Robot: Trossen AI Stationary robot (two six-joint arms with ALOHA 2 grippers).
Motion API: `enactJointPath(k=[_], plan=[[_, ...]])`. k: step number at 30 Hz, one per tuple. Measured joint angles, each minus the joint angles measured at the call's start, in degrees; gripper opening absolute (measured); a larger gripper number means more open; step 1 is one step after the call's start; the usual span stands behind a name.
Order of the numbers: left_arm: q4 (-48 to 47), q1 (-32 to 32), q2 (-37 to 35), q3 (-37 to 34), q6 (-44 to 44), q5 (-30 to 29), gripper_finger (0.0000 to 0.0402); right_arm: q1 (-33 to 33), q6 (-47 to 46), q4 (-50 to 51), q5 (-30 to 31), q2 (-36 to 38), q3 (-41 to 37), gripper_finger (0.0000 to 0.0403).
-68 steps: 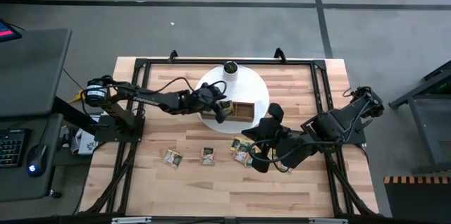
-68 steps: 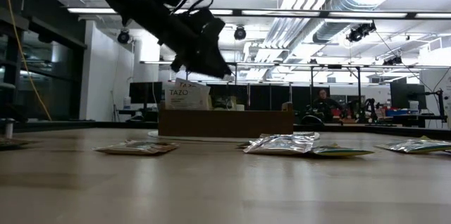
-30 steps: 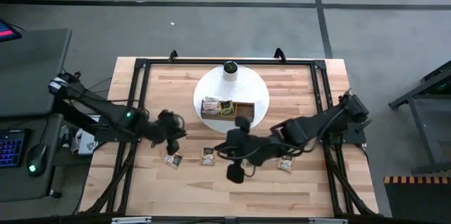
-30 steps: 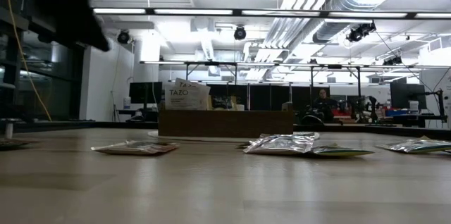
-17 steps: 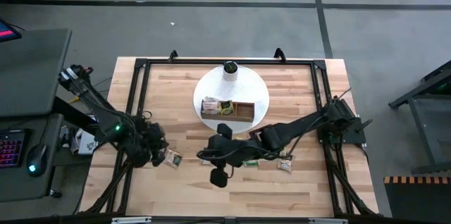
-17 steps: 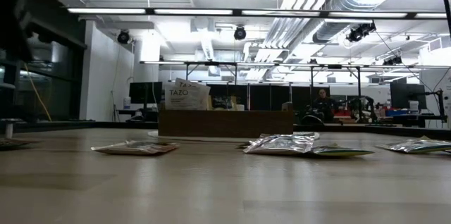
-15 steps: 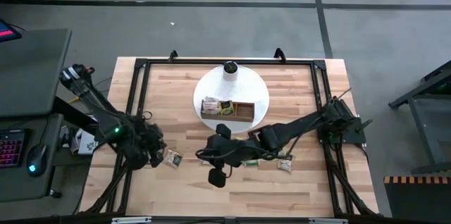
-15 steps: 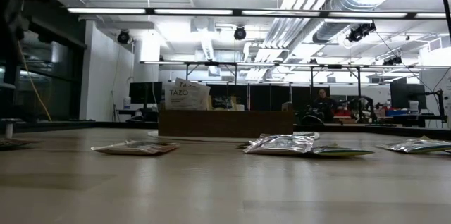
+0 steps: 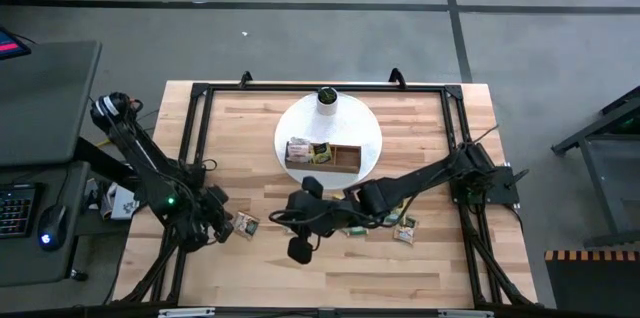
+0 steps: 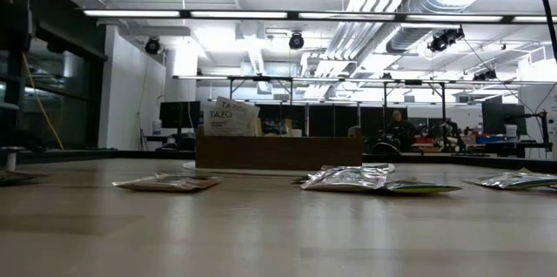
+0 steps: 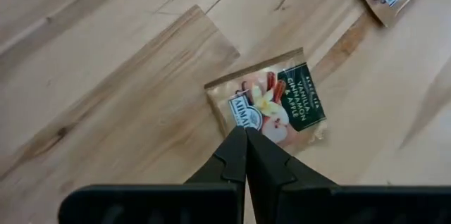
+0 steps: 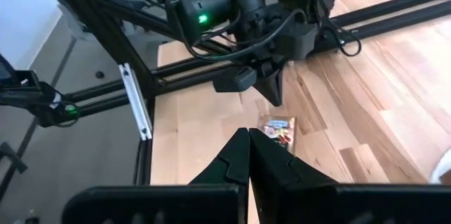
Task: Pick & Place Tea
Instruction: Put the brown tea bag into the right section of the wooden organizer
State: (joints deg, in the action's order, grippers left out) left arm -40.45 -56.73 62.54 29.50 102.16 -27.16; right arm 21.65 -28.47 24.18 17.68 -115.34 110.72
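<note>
A tan tea sachet (image 11: 271,104) with a dark label lies flat on the wooden table (image 9: 420,118), toward its left near part. My left gripper (image 11: 245,132) is shut, its tips over this sachet's edge. In the right wrist view those tips (image 12: 275,97) point down and stand a little above the sachet (image 12: 278,129). My right gripper (image 12: 248,132) is shut with nothing in it, slanting down, pointing at the left arm from the sachet's right. In the high view the sachet (image 9: 246,225) lies between my left gripper (image 9: 229,226) and my right gripper (image 9: 278,220).
More sachets lie near the table's middle (image 9: 348,228) and right (image 9: 405,230). A brown wooden tray (image 9: 322,156) with sachets stands on a round white plate (image 9: 365,123), a white cylinder with a dark top (image 9: 326,97) behind it. Black frame rails (image 9: 195,128) run along the sides.
My left gripper has gone toward the table's near left and down, and now stands at the left sachet. My right gripper has swept toward the table's left, over the middle sachets. The sachets lie where they were.
</note>
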Motion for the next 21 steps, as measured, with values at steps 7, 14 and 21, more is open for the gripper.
enactJointPath(k=[7,14,21], plan=[[3.35,0.09,1.77,-0.07,1.35,2.01,0.0,-0.02,-0.02,0.81,-0.03,-0.17,0.0,0.0],[4.91,0.09,4.08,-0.07,5.08,2.32,0.0,-0.3,0.38,2.31,0.64,-0.19,0.0,0.0],[6.36,0.5,4.07,-0.07,7.33,0.56,0.0,-0.63,0.22,3.88,0.8,-0.51,0.02,0.0]])
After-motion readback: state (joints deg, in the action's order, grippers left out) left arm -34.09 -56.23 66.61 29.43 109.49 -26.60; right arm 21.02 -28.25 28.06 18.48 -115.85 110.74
